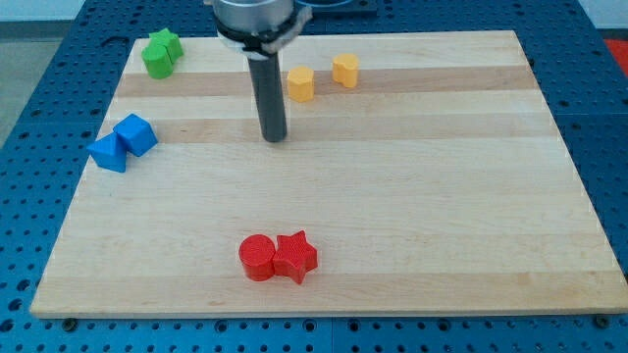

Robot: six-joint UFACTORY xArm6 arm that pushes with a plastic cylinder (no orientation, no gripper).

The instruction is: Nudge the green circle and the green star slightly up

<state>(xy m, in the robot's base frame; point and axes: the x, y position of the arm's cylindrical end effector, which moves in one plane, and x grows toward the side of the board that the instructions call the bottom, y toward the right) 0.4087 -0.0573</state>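
The green circle [156, 62] and the green star [169, 44] sit touching each other at the board's top left corner, the star just above and to the right of the circle. My tip [274, 137] rests on the board right of and below them, well apart from both. The rod rises from the tip to the arm's head at the view's top.
Two yellow blocks [301, 83] [344, 70] lie just right of the rod. A blue cube [135, 133] and a blue triangular block [108, 153] touch at the left edge. A red circle [258, 258] and red star [295, 257] touch near the bottom edge of the wooden board [442, 196].
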